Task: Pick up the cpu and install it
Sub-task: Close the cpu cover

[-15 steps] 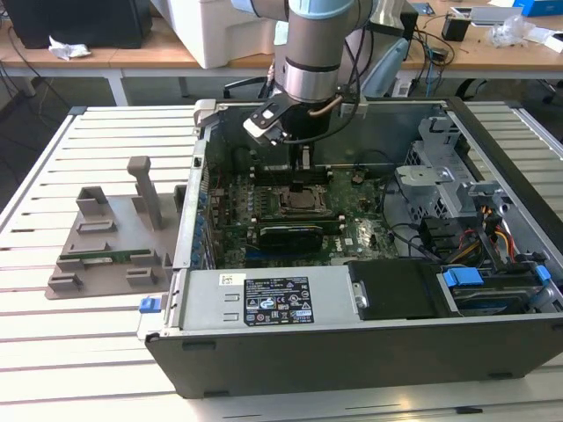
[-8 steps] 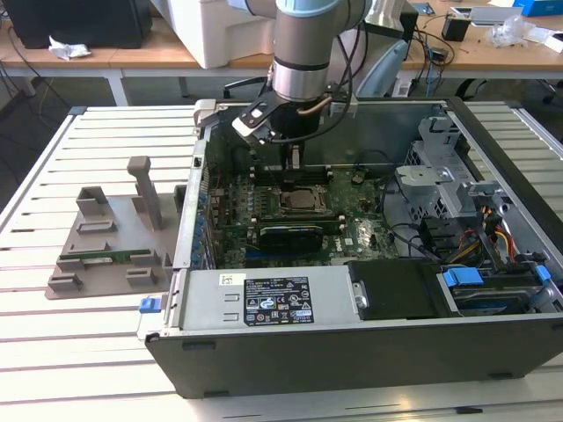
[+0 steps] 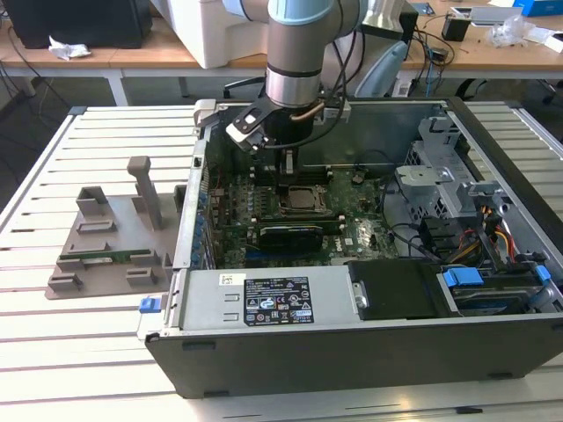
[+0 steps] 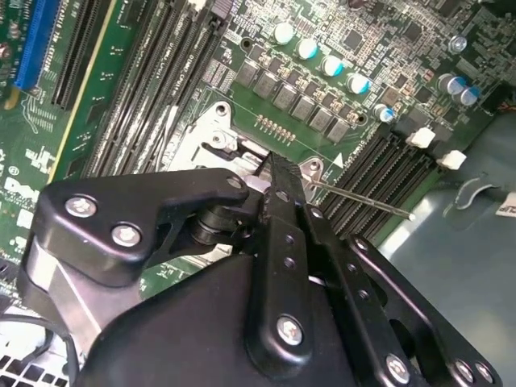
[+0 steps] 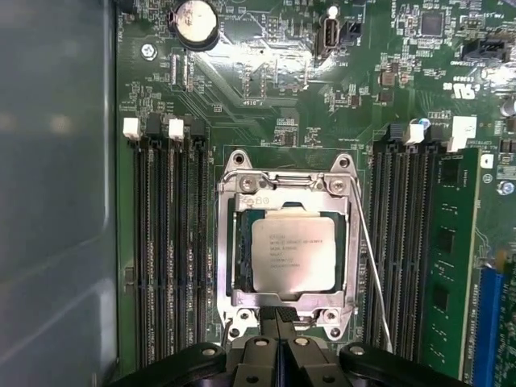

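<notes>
ROBOT ARM AT THE SOCKET: The gripper (image 5: 278, 316) of a single robot arm (image 3: 299, 53) is pictured inside an open computer case (image 3: 352, 352), its fingertips pressed together with nothing gripped between them. The cpu (image 5: 293, 254) is seated in the socket, silvery top up, and is framed by a metal retaining bracket (image 5: 228, 242). It is placed just ahead of the closed fingertips and is not touched by them. In the exterior view the cpu (image 3: 302, 200) is shown just beneath the gripper (image 3: 288, 176). A thin wire lever (image 5: 372, 266) is seen along one side of the bracket; it is not latched. Black memory slots (image 5: 165, 242) are ranged on both sides of the socket, and a green memory stick (image 5: 451, 266) is fitted beyond the lever. In the second wrist view the gripper (image 4: 274, 173) is held close above the green motherboard (image 4: 24, 161). A grey fixture (image 3: 106, 255) is seen on the slatted table (image 3: 53, 352), outside the case and well apart from the gripper.
</notes>
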`<state>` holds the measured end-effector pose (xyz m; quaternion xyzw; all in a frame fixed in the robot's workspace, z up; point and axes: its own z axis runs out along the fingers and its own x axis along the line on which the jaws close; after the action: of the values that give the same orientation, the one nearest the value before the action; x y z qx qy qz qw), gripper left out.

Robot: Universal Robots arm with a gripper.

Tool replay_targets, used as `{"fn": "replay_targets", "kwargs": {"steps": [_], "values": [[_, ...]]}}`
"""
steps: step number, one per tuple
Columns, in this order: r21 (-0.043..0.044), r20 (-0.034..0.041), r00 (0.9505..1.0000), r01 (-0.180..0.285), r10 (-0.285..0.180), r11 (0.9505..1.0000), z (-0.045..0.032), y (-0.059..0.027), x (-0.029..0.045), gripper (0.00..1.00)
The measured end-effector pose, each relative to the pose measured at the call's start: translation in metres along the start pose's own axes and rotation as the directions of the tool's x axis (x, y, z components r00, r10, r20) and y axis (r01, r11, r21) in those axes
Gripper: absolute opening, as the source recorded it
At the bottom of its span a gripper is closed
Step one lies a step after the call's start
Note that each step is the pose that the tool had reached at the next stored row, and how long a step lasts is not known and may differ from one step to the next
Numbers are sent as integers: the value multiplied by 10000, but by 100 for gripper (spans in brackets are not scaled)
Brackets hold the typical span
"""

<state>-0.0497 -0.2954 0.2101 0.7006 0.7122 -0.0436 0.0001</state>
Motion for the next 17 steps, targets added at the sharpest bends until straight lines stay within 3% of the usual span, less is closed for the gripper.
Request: {"fn": "replay_targets", "kwargs": {"steps": [9,14,15,17], "values": [[-5,7,10000,92,-92,10000,45,5,3,11],[1,-24,9999,145,-145,9999,37,133,0,11],[1,-32,9999,148,-148,9999,33,159,-1,11],[3,-33,9999,149,-149,9999,-51,170,-6,11]]}}
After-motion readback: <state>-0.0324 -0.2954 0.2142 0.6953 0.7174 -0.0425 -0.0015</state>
